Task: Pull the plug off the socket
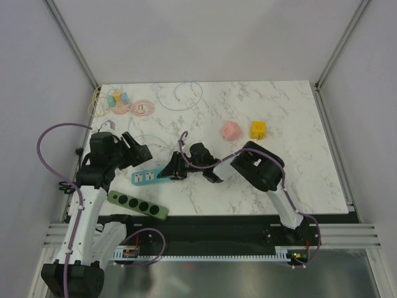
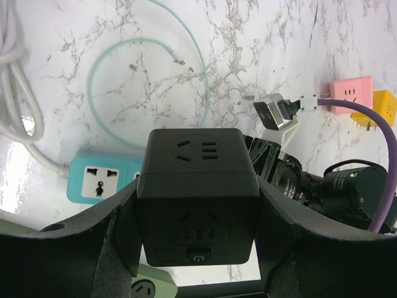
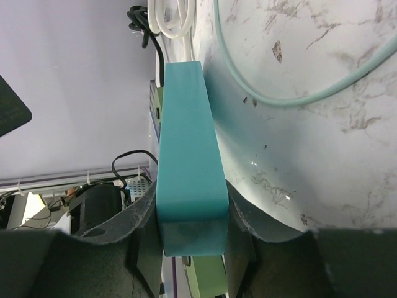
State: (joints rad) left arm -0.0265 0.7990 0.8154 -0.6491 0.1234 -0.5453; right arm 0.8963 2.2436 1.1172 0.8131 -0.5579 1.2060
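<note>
Left claw (image 2: 197,208) is closed on a black cube (image 2: 197,186), its two fingers pressed against the cube's left and right sides. Right claw (image 3: 191,218) is closed too, pinching the right end of a teal strip (image 3: 186,143) by its top and bottom faces.

From largest to smallest: the marble table (image 1: 298,167) lies under everything. A green strip (image 1: 138,205) lies at its near-left edge, slanting and partly overhanging. The teal strip is held up off the table just beyond it, near the table's middle-left, one socket face showing beside the cube in the left wrist view. The cube is held above the strip's left end – not touching it. A pink cube (image 1: 231,131) and a yellow cube (image 1: 258,130) stand side by side, on the far side of the right arm. A thin pale-blue cable (image 1: 180,93) loops at the far side – loose on the marble.
</note>
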